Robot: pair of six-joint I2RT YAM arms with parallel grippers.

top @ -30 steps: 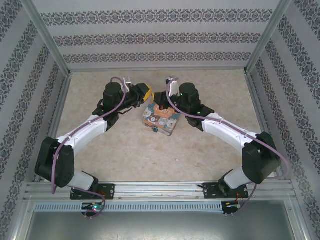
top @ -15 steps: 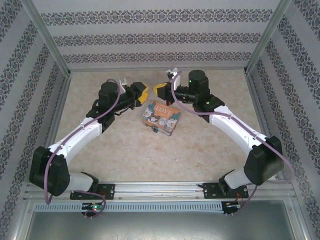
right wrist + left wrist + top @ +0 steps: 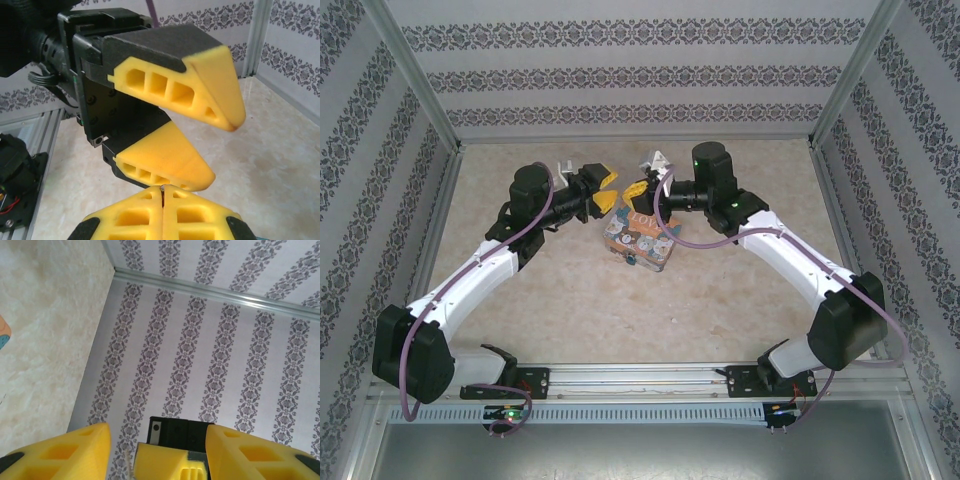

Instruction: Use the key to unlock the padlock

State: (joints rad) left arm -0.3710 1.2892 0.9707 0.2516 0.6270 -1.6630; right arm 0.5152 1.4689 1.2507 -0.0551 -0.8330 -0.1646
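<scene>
Two grippers face each other tip to tip above the far edge of an orange picture tin (image 3: 642, 240) that lies on the beige table (image 3: 740, 310). The left gripper (image 3: 604, 190) has its yellow jaws well apart with nothing between them. Seen from the right wrist, its two foam fingers (image 3: 200, 75) spread like a beak, one high and one low, with bare air in the gap. The right gripper (image 3: 638, 190) is closed tight, its fingertips (image 3: 135, 215) pressed flat together just under the left one's lower finger. A tiny pale sliver shows at their seam, too small to say what it is. From above, the right gripper's tips overlap the tin's far rim and cover that part of the lid. The padlock (image 3: 632, 261) seems to be the small teal-dark speck at the tin's near edge. It lies uncovered on the side away from both grippers, with the whole tin between it and the fingers; its shackle is too small to make out. Patterned walls (image 3: 640, 75) close in the table on three sides, with metal posts (image 3: 420, 90) at the corners, and a purple cable (image 3: 554, 195) loops along each arm.
</scene>
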